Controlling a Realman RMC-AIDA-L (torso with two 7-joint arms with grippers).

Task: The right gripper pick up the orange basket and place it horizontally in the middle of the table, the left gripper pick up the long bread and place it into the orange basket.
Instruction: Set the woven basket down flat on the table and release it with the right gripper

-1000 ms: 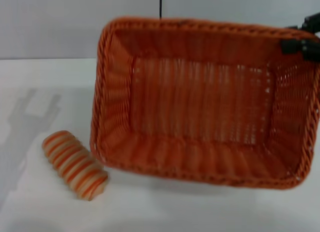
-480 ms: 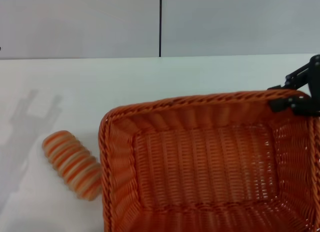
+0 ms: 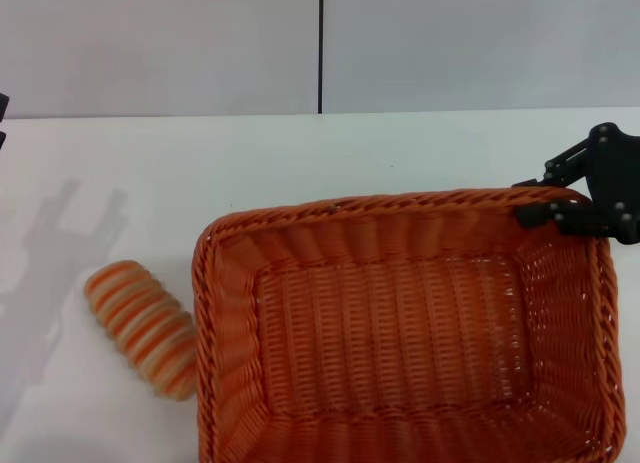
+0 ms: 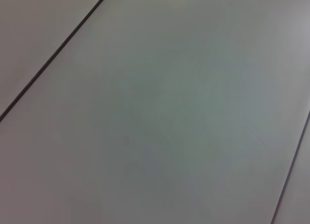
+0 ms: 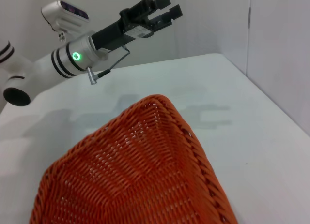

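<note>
**Basket lengthwise across the worktop, loaf beside it**

Head view: the orange basket [image 3: 405,328] is held just above the white worktop [image 3: 300,163] with its long axis running left to right, opening up, nothing inside. The right claw [image 3: 548,211] pinches the basket's far right corner rim. The long bread [image 3: 142,328] lies just left of the basket, outside it, long axis slanting from far-left to near-right.

Left wrist view: only grey panels with dark seams.

Right wrist view: beyond the basket's corner, the left claw [image 5: 162,6] hangs raised above the worktop, fingers slightly spread, holding nothing.
</note>
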